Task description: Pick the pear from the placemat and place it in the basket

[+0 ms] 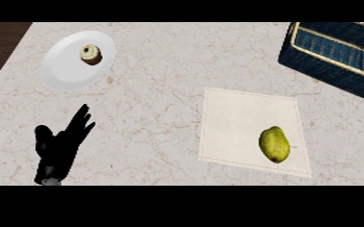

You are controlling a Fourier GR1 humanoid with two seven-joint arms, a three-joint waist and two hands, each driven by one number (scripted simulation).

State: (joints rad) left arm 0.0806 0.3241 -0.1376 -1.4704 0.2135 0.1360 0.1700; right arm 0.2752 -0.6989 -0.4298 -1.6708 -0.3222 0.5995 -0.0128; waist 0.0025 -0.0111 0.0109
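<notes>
A: Pear [274, 145], where?
B: On the cream placemat [235, 120], in its near right part; the dark blue basket [323, 60] stands well apart, far right.
A: The surface [156, 91]?
B: Pale marble, with a cupcake [91, 55] on a white plate [64, 72] far left.
A: The left hand [60, 146]?
B: Resting lower left, fingers straight, holding nothing.

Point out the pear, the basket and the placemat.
pear [274, 145]: head view, middle of its body.
basket [320, 66]: head view, near blue wall.
placemat [235, 120]: head view, bare cloth left of pear.
</notes>
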